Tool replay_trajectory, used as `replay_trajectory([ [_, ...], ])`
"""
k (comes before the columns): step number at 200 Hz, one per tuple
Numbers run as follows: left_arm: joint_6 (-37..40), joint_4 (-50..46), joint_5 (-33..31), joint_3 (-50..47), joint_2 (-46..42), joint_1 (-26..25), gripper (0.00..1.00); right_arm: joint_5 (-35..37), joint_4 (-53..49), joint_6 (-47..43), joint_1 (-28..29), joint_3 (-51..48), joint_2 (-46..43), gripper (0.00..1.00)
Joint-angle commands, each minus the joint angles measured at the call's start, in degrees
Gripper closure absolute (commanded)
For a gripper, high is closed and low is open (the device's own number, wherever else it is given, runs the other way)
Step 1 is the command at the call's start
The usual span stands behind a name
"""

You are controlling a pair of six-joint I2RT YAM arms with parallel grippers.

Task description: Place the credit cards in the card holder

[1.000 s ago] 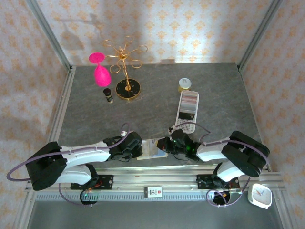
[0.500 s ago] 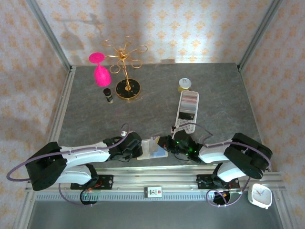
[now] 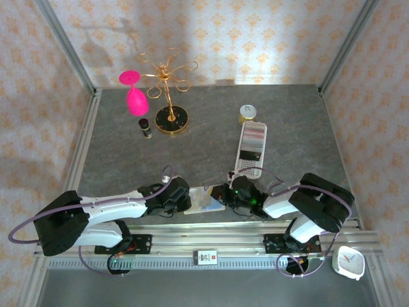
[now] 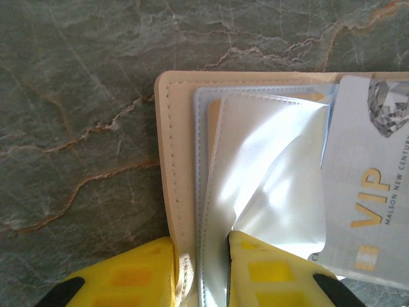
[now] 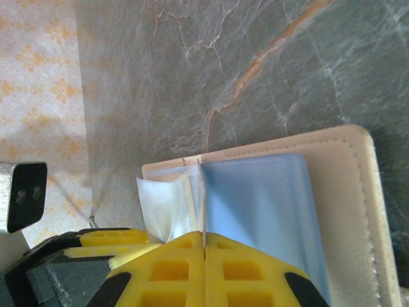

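Still, left hand tight on card holder, right hand shut; sleeve lower than before.

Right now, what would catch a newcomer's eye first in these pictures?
A bright pink glass hangs on a gold rack, far left. At the near edge, the left arm and right arm meet over an open beige card holder, a silver VIP card against its sleeves.
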Motion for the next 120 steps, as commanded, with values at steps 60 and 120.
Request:
replay_trajectory([
  [60, -1.18, -3.07, 0.96, -2.87, 0.25, -0.18, 0.77, -4.77, 2.05, 0.38, 1.33, -0.81, 1.17, 1.00],
  [120, -2.85, -0.48, 1.09, -4.79, -1.47, -0.18, 0.72, -7.44, 2.72, 0.48, 1.70, 1.69, 5.14, 1.00],
])
